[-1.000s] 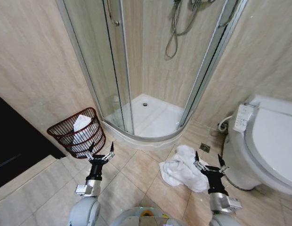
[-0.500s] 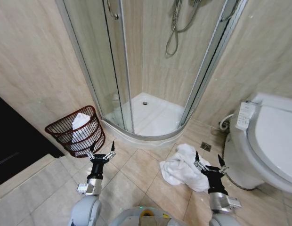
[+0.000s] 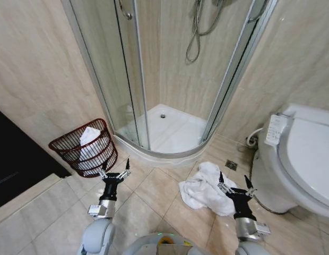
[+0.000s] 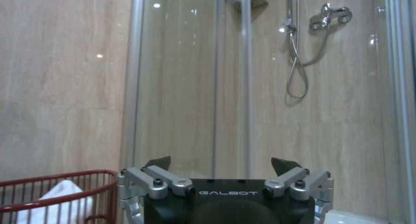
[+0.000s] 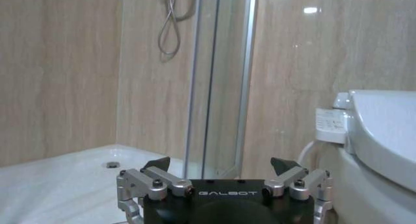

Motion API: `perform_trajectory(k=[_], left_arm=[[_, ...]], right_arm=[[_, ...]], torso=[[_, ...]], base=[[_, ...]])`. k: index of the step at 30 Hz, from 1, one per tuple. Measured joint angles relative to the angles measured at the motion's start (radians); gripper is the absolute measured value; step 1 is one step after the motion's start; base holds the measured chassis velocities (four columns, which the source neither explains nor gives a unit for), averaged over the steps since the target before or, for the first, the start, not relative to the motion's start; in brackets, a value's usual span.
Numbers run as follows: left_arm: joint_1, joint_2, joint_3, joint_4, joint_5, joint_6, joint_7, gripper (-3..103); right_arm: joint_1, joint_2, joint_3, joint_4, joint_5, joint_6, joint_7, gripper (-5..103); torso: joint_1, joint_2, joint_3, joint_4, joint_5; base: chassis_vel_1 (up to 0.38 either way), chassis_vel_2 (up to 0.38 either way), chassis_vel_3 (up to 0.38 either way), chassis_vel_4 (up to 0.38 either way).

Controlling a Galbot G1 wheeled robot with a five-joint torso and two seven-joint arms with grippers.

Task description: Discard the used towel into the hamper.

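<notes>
The used towel (image 3: 199, 187), white and crumpled, lies on the tile floor in front of the shower, just left of my right gripper (image 3: 234, 180). That gripper is raised, open and holds nothing (image 5: 221, 162). The hamper (image 3: 79, 149), a reddish-brown openwork basket, stands against the wall left of the shower door, with a white cloth (image 3: 90, 138) inside it. My left gripper (image 3: 114, 169) stands open and empty just right of the hamper. In the left wrist view the hamper's rim (image 4: 58, 177) lies beside the open left gripper (image 4: 221, 161).
A curved glass shower enclosure (image 3: 154, 79) with a white tray (image 3: 172, 133) stands straight ahead. A toilet (image 3: 308, 159) with a side control panel (image 3: 274, 130) is at the right, close to the towel. A floor drain (image 3: 231, 166) lies beyond the towel. A dark doorway (image 3: 16, 159) is at the left.
The whole picture has shifted slightly, so the camera has moved a little. Both grippers hold the same raised, open pose, and the towel lies where it was.
</notes>
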Motion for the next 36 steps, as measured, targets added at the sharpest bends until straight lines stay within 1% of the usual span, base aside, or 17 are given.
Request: perform_trajectory(k=[6,7,14,17,18,20,21,22,25,26,28,29,30,32,34,35,36], left_arm=[[-0.003,-0.001,0.005,0.005,-0.001,-0.001,0.001,100],[-0.003,-0.001,0.006,0.007,-0.001,-0.002,0.001,100],[-0.008,0.001,0.001,0.008,-0.008,-0.002,-0.003,100],[-0.003,-0.005,-0.002,0.002,-0.005,0.018,-0.021,100],[-0.003,-0.005,-0.002,0.002,-0.005,0.018,-0.021,100],[0.009,-0.018,-0.009,-0.003,0.018,0.073,-0.051,100],[0.009,-0.018,-0.009,-0.003,0.018,0.073,-0.051,100],[0.01,-0.029,-0.014,-0.001,0.031,0.085,-0.06,100],[0.006,-0.066,-0.022,0.007,0.054,0.087,-0.083,100],[0.006,-0.066,-0.022,0.007,0.054,0.087,-0.083,100],[0.016,-0.07,-0.022,-0.004,0.053,0.088,-0.087,100],[0.019,-0.071,-0.023,-0.014,0.052,0.089,-0.088,100],[0.019,-0.071,-0.023,-0.014,0.052,0.089,-0.088,100],[0.021,-0.071,-0.025,-0.023,0.048,0.089,-0.089,100],[0.025,-0.069,-0.029,-0.026,0.039,0.087,-0.092,100],[0.025,-0.069,-0.029,-0.026,0.039,0.087,-0.092,100],[0.028,-0.069,-0.031,-0.026,0.034,0.086,-0.094,100]], right_arm=[[0.008,0.004,-0.001,-0.014,-0.006,0.0,0.001,100],[0.008,0.004,-0.001,-0.016,-0.006,0.0,0.001,100],[0.021,-0.002,0.0,-0.034,0.005,-0.002,-0.014,100],[0.074,-0.047,0.015,-0.077,0.092,-0.107,-0.047,100],[0.074,-0.047,0.015,-0.077,0.092,-0.107,-0.047,100],[0.149,-0.097,0.023,-0.145,0.135,-0.219,-0.078,100],[0.149,-0.097,0.023,-0.145,0.135,-0.219,-0.078,100],[0.183,-0.117,0.021,-0.174,0.153,-0.258,-0.089,100],[0.287,-0.161,0.0,-0.253,0.209,-0.374,-0.122,100],[0.287,-0.161,0.0,-0.253,0.209,-0.374,-0.122,100],[0.339,-0.181,-0.018,-0.288,0.231,-0.443,-0.158,100],[0.362,-0.19,-0.028,-0.296,0.245,-0.498,-0.179,100],[0.362,-0.19,-0.028,-0.296,0.245,-0.498,-0.179,100],[0.388,-0.205,-0.044,-0.297,0.259,-0.589,-0.219,100],[0.4,-0.217,-0.053,-0.289,0.245,-0.683,-0.284,100],[0.4,-0.217,-0.053,-0.289,0.245,-0.683,-0.284,100],[0.398,-0.222,-0.057,-0.278,0.229,-0.72,-0.301,100]], torso=[[0.0,0.002,0.001,-0.0002,0.0007],[0.0,0.002,0.002,-0.0002,-0.0002],[0.001,0.004,0.003,-0.0001,-0.0001],[0.001,0.004,0.003,-0.0001,0.0],[0.001,0.004,0.003,-0.0001,0.0],[0.002,0.005,0.004,-0.0001,0.0002],[0.002,0.005,0.004,-0.0001,0.0002],[0.002,0.005,0.004,-0.0001,0.0003],[0.002,0.005,0.004,0.0001,0.0001],[0.002,0.005,0.004,0.0001,0.0001],[0.002,0.005,0.004,0.0001,0.0003],[0.002,0.006,0.004,0.0001,0.0004],[0.002,0.006,0.004,0.0001,0.0004],[0.002,0.006,0.004,0.0001,0.0],[0.002,0.006,0.005,0.0001,0.0001],[0.002,0.006,0.005,0.0001,0.0001],[0.002,0.006,0.005,0.0,0.0]], base=[[-0.148,-0.138,0.149,0.15],[-0.08,-0.107,0.122,0.039],[0.004,0.007,0.0,-0.008],[0.05,0.035,-0.058,-0.038],[0.034,0.033,-0.056,-0.027],[0.0,0.0,0.0,0.0],[0.0,0.0,0.0,0.0],[0.0,0.0,0.0,0.0],[0.0,0.0,0.0,0.0],[0.0,0.0,0.0,0.0],[0.0,0.0,0.0,0.0],[0.0,0.0,0.0,0.0],[0.0,0.0,0.0,0.0],[0.0,0.0,0.0,0.0],[0.0,0.0,0.0,0.0],[0.0,0.0,0.0,0.0],[0.0,0.0,0.0,0.0]])
